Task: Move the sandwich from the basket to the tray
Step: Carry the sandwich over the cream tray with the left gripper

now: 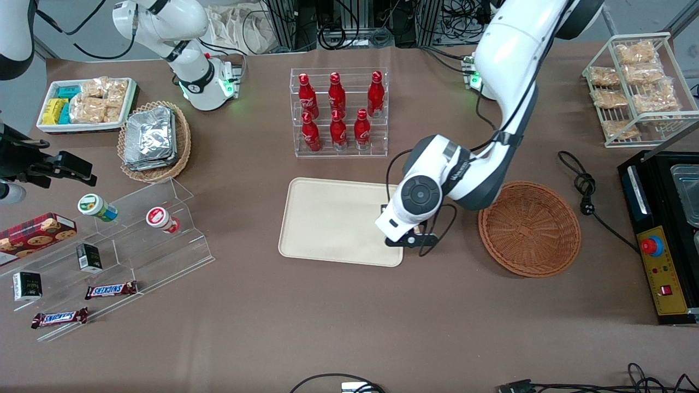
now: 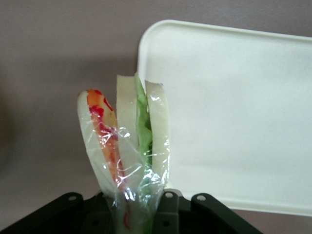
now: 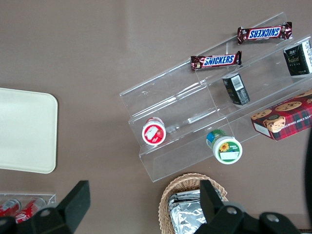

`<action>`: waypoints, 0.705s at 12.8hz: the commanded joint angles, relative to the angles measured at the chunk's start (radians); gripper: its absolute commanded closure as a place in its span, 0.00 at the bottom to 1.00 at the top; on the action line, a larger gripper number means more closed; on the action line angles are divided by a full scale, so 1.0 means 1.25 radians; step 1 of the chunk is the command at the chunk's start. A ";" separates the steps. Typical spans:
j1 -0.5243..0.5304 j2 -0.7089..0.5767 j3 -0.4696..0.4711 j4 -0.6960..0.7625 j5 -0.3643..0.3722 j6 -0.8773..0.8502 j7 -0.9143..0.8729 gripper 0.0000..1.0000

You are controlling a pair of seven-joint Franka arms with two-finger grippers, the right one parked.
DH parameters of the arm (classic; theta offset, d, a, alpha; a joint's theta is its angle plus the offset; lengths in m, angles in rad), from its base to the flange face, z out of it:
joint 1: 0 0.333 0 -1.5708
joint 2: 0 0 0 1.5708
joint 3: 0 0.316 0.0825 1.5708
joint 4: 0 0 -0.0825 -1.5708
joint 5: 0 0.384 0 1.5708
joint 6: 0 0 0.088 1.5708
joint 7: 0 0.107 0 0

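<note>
Brown table, gripper over tray corner, fingers apparently clamping sandwich (clear-wrapped).

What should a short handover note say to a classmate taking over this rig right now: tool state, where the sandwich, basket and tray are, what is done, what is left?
Tool: shut on the sandwich, held above the tray's edge nearest the basket.
Basket: no sandwich in it, beside the tray.
Tray: nothing on it yet.
Done: sandwich picked up and carried out of the basket.
Left: move over the tray, lower, release.
</note>
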 commanded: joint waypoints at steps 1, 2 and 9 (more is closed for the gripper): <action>-0.013 0.041 0.007 0.020 -0.022 0.032 -0.010 0.89; -0.026 0.048 0.007 0.018 -0.022 0.043 -0.011 0.88; -0.044 0.082 0.008 0.012 -0.013 0.079 0.061 0.86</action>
